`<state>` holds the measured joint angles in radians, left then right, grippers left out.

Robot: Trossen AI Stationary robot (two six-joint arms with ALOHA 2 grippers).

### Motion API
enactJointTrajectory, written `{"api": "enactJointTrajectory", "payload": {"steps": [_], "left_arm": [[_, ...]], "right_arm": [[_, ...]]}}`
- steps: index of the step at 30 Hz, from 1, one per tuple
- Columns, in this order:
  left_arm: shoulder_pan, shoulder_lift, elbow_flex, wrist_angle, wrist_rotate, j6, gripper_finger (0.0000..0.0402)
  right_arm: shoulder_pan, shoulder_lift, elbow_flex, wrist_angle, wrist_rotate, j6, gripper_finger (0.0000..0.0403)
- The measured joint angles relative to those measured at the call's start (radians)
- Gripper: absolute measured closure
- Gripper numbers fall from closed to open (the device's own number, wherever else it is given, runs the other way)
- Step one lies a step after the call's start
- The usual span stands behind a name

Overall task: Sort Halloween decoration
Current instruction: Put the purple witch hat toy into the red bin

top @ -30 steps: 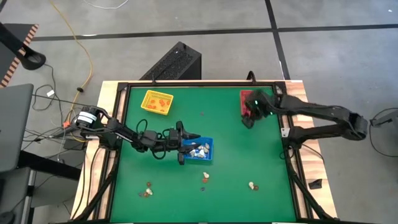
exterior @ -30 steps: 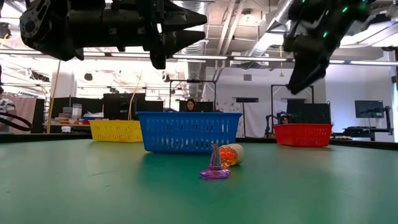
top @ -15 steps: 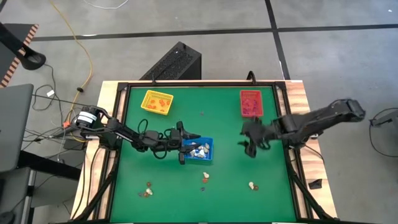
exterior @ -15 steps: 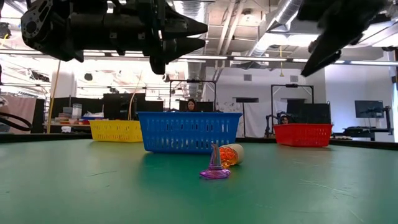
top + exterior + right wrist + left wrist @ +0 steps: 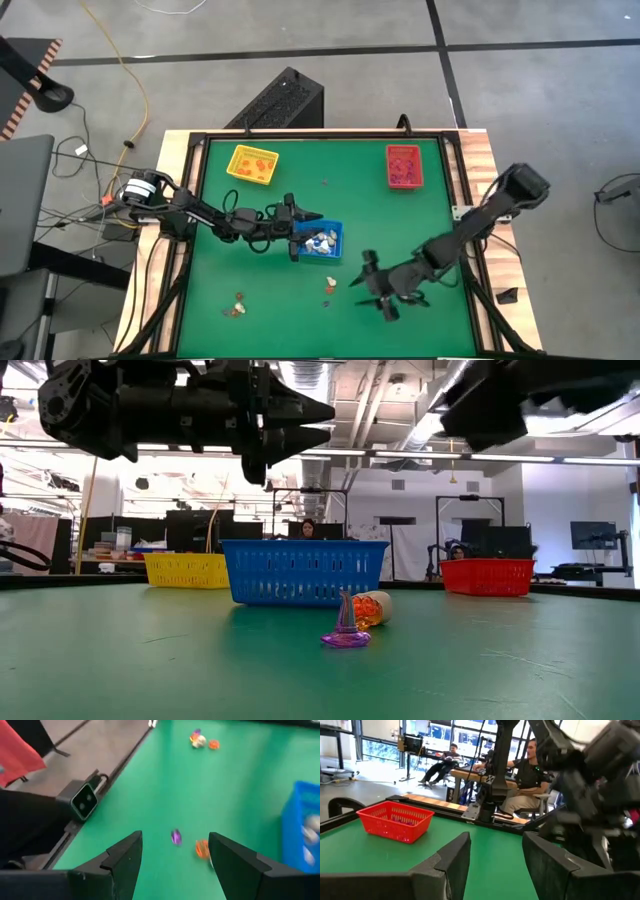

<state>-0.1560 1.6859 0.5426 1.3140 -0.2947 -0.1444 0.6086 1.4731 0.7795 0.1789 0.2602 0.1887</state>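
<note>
While tiny purple witch-hat trinket (image 5: 345,628) and orange trinket (image 5: 372,607) lie loose on green tabletop (image 5: 380,225) near front edge, just in front of blue mesh plastic tray (image 5: 320,240), pick-up step looks in hand. More trinkets (image 5: 236,304) toward front-left corner. Right gripper (image 5: 374,288) hovers just beside pair, fingers spread, empty. Next move, by my reading: descend, straddle one trinket, pinch. Left gripper (image 5: 295,232) waits over blue tray's left rim, fingers apart, holding nothing. Yellow tray (image 5: 252,164), red tray (image 5: 403,165) sit near back edge.

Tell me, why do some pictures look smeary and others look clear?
Right wrist view: the purple trinket and orange trinket look smeared and soft, and so does the blue tray. Left wrist view: the other arm close by is fuzzy, the red tray clear. Low view: the purple hat looks crisp.
</note>
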Motion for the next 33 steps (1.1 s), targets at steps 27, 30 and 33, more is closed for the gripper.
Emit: {"api": "enactJointTrajectory", "payload": {"steps": [27, 30, 33], "left_arm": [[-0.001, 0.0, 0.0, -0.001, 0.027, -0.001, 0.0231], [-0.001, 0.0, 0.0, -0.007, 0.027, -0.003, 0.0231], [-0.001, 0.0, 0.0, -0.015, 0.027, -0.003, 0.0231]], "right_arm": [[-0.106, 0.563, 0.132, 0.496, -0.078, -0.062, 0.0188], [-0.106, 0.566, 0.131, 0.487, -0.078, -0.064, 0.0231], [-0.106, 0.57, 0.13, 0.468, -0.076, -0.065, 0.0283]]}}
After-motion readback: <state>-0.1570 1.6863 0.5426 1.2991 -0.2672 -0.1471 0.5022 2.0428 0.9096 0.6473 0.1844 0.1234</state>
